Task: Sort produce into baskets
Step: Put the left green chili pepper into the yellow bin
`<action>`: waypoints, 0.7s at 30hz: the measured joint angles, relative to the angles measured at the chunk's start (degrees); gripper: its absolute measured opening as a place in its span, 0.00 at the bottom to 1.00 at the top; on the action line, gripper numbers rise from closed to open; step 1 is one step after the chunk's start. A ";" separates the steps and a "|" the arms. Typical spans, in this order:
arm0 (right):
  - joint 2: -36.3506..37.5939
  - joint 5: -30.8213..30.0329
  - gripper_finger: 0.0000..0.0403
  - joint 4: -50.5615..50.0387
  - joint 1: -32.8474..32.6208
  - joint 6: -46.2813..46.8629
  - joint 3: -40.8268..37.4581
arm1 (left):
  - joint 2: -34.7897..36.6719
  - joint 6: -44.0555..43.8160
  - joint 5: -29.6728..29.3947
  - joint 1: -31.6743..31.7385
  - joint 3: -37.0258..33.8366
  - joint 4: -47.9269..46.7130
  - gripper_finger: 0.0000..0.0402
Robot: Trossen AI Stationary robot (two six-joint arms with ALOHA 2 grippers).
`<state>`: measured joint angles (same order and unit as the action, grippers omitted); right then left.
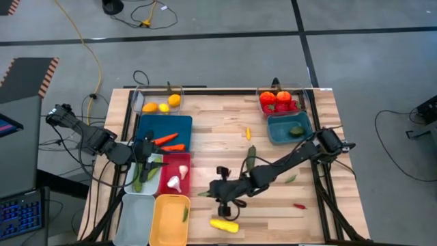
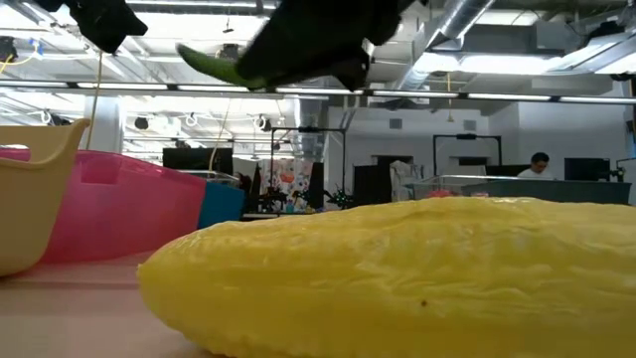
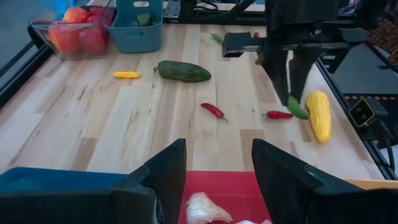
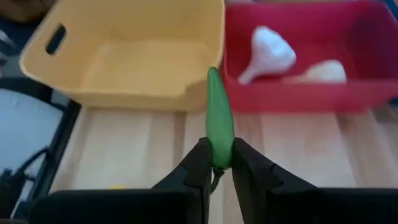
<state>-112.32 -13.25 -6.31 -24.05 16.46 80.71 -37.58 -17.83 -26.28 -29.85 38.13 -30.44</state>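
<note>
here, green chilli [image 4: 219,118]: long and slim, held by its stem end, its tip pointing away from the wrist toward the gap between the yellow basket [image 4: 124,59] and the red basket [image 4: 298,93].
right end effector [image 4: 217,169]: clenched on the green chilli, raised over the desk [image 1: 225,147] just beside the yellow basket.
yellow squash [image 1: 224,225]: lying on the desk near the front edge, just below the right end effector in the high view.
left end effector [image 3: 214,171]: fingers apart and holding nothing, over the red basket, where white garlic [image 3: 205,208] lies.
desk: pale wooden planks, with a cucumber [image 3: 183,71] and small red chillies [image 3: 213,111] loose on it.
room: grey floor with cables, and an open workshop behind.
</note>
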 joint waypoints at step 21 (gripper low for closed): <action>-12.92 10.05 0.20 34.19 1.36 2.85 4.70 | -0.01 2.19 0.13 0.00 0.00 0.27 0.42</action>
<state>-125.24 -3.20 27.89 -22.69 19.31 85.41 -37.60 -15.64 -26.15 -29.85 38.13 -30.17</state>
